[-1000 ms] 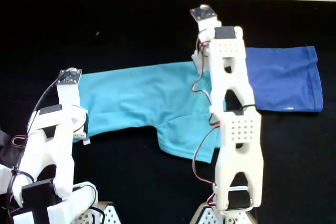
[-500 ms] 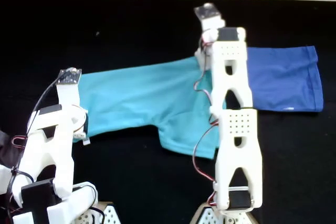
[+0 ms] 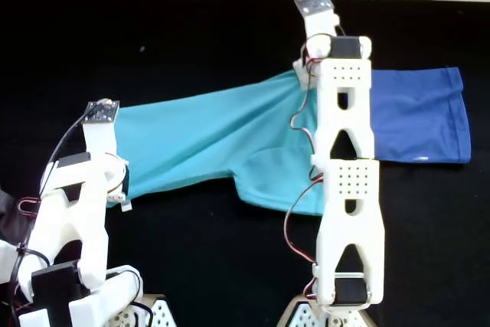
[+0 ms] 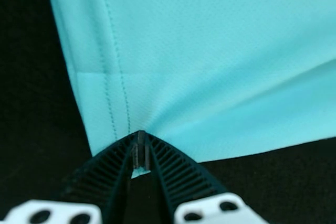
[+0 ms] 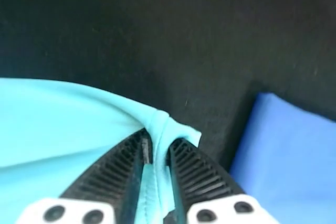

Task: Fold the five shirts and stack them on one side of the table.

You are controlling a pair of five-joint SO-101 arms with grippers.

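We see a turquoise shirt (image 3: 207, 143) drawn out across the black bench (image 3: 191, 36). It runs from the left arm (image 3: 76, 212) at the near left to the right arm (image 3: 348, 189) further back, near the middle. Long creases run through the cloth along the line between the two arms. A rounded flap of it bulges toward the near edge, just beside the right arm. A darker blue shirt (image 3: 417, 116) lies flat as a neat rectangle on the right side of the bench. Its inner end is hidden behind the right arm, so from above we cannot tell whether the two shirts touch there. The high view gives us most of the outline of both shirts, but the arms cover the places where the cloth is held. The wrist views show those grips up close. In the left wrist view, the left tool (image 4: 140, 156) has its ribbed black jaws pressed together on the corner of the turquoise shirt. It grips right at a hem (image 4: 113, 93) marked by two parallel lines of stitching, and a sliver of cloth shows between the jaws. In the right wrist view, the right tool (image 5: 156, 153) is clamped on a bunched, rolled fold of the same shirt, with the jaws nearly together and a ridge of cloth between them. That view also shows a strip of bare black bench between the pinched fold and the blue shirt beside it.
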